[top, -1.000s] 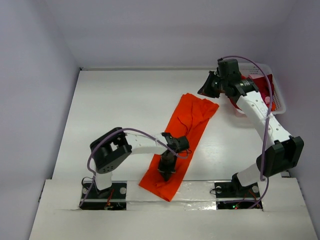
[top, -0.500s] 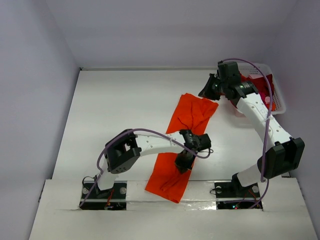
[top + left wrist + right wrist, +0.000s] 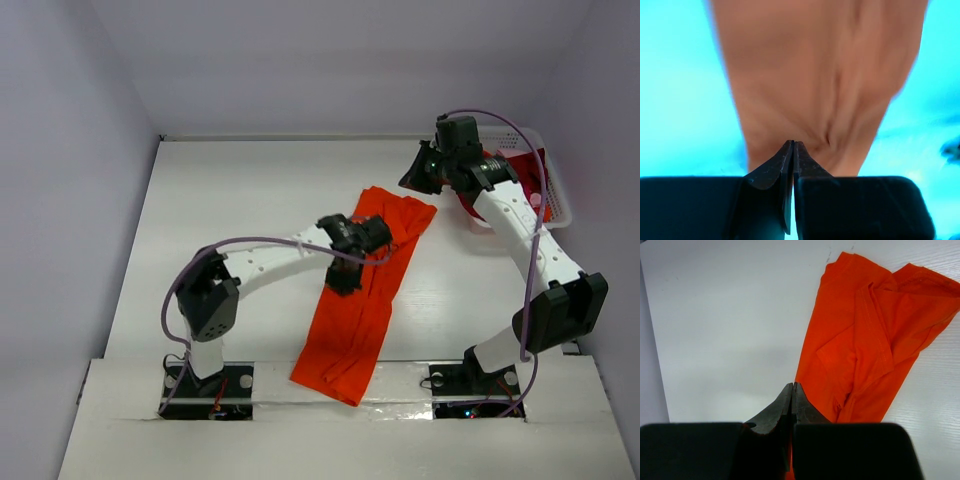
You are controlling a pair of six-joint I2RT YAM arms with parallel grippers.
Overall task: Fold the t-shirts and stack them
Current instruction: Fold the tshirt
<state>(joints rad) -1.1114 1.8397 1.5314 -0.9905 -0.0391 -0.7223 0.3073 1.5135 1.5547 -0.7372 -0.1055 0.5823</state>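
Left wrist view: orange t-shirt [image 3: 815, 75] lies beyond closed fingers [image 3: 774, 169].

left wrist view blurred, perhaps cyan-tinted

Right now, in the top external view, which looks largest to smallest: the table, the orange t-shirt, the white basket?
1. table
2. orange t-shirt
3. white basket, though the right arm hides part of it, so this rank is less sure.

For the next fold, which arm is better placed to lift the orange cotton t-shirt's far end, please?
Probably right: right gripper hovers at the far end of the orange cotton t-shirt; left gripper sits midway.
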